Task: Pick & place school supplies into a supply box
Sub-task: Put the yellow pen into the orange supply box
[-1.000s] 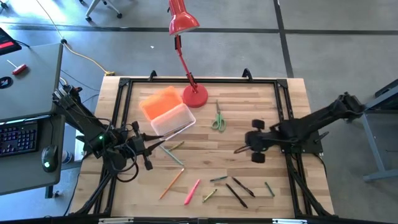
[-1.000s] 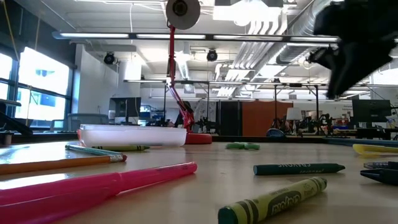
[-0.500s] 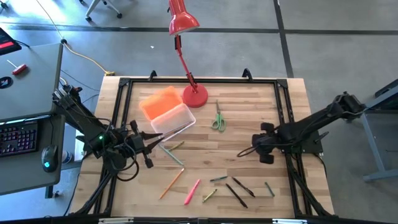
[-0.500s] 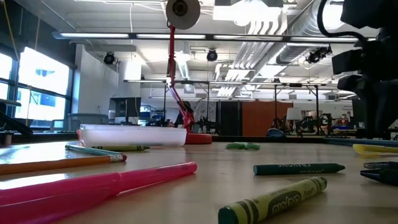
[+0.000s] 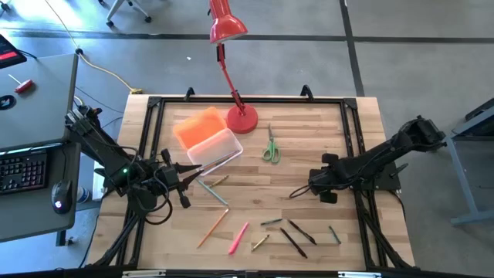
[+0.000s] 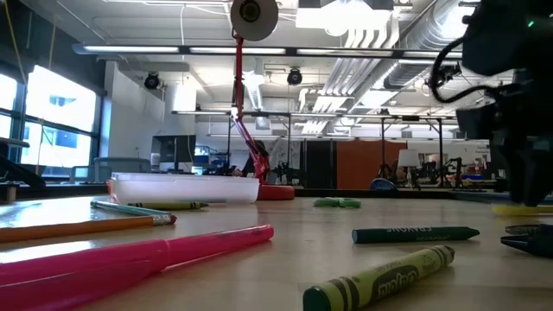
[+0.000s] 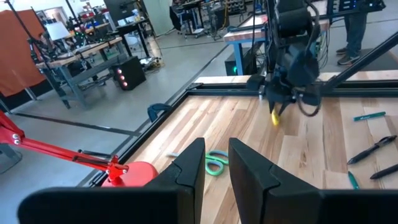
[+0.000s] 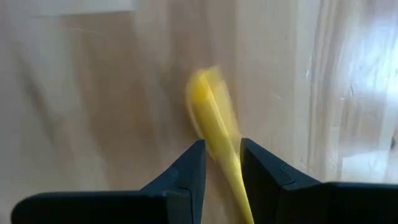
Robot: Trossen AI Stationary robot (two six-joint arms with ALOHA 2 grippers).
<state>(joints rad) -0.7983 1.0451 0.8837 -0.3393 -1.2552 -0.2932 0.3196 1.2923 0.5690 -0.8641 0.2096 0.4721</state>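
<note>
1. Low view: nearest lie a pink marker (image 6: pixel 138 259), a green crayon (image 6: pixel 380 278) and an orange pencil (image 6: pixel 82 226) on the pale wooden desk (image 6: pixel 285 233).
2. High view: loose pens scatter toward 6 o'clock; green-handled scissors (image 5: pixel 270 147) lie near the centre.
3. Right pincer (image 8: pixel 219 163) moves low at 3 o'clock, its fingers parted over a slim yellow pen (image 8: pixel 214 124).
4. Left pincer (image 7: pixel 216 163) waits at 9 o'clock, fingers slightly parted, holding nothing.
5. Clear plastic supply box (image 5: pixel 215 148) sits toward 11 o'clock, its orange lid (image 5: pixel 197 126) beside it.
6. Red lamp (image 5: pixel 241 118) base stands at 12 o'clock, touching neither.
</note>
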